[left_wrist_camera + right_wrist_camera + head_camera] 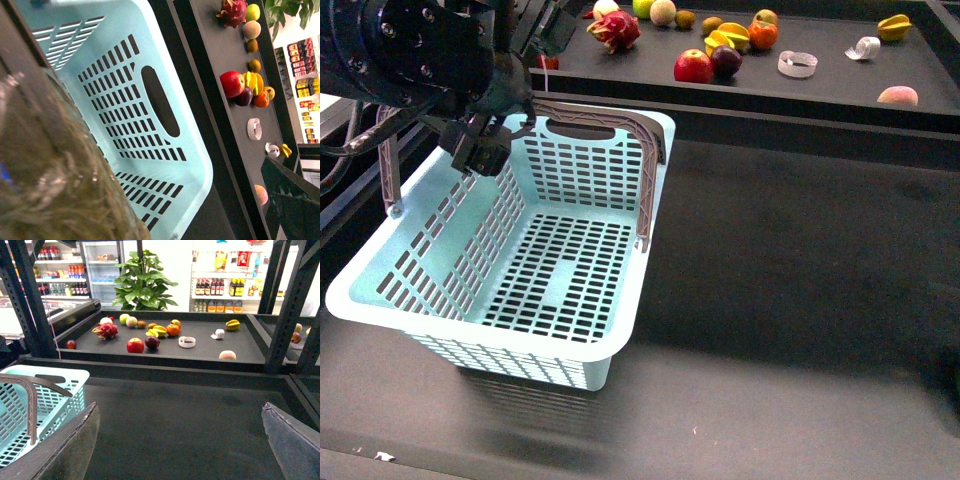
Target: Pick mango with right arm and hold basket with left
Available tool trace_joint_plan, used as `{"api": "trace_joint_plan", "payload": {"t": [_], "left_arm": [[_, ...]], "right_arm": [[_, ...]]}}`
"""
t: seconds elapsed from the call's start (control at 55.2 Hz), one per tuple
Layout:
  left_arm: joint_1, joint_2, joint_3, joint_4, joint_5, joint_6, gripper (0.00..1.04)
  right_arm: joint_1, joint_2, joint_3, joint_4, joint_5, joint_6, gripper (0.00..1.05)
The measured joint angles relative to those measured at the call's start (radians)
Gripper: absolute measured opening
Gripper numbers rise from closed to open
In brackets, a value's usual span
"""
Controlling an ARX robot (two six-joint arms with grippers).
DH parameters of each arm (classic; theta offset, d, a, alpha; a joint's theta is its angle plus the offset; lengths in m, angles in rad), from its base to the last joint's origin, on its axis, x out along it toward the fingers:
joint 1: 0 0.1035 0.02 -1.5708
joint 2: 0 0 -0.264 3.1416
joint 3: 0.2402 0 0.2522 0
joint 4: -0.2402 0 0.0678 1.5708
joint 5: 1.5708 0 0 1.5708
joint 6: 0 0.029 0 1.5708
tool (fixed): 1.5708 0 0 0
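Two surfaces fill the front view: a dark lower surface point(800, 300) carrying the pale turquoise basket point(570, 170) at centre left, and a raised surface point(820, 85) along the top edge carrying fruit. The mango point(728, 36), yellow-orange and elongated, lies on the raised surface in the upper middle of the frame, just beside a round orange point(763, 35). A dark plum point(726, 61) and a red apple point(693, 67) lie just below it in the picture, and it is well apart from the basket. A dragon fruit point(615, 30) lies further left and a starfruit point(893, 27) sits in the upper right corner. The left arm point(410, 50) fills the upper left corner, and the left tool point(480, 150) sits above the basket, at the middle of its raised grey-brown handle point(388, 170). Its fingers are open, not clamped on the rim or the handle; the left wrist view shows only a blurred brownish mass close to the lens, over the basket's slotted wall. The right tool point(180, 407) appears in the right wrist view with its two fingers point(75, 450) spread wide apart above the lower surface, the mango far off in the upper middle of that frame.
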Motion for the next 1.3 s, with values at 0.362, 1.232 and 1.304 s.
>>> {"api": "trace_joint_plan", "payload": {"t": [0.362,1.232,1.304], "left_arm": [[-0.014,0.039,0.071,-0.034,0.010,-0.032,0.61],[-0.004,-0.193,-0.209,0.143,0.080,0.300,0.28],[-0.005,-0.226,-0.241,0.165,0.092,0.332,0.28]], "right_arm": [[0.000,0.000,0.000,0.000,0.000,0.000,0.96],[0.000,0.000,0.000,0.000,0.000,0.000,0.96],[0.000,0.000,0.000,0.000,0.000,0.000,0.96]]}}
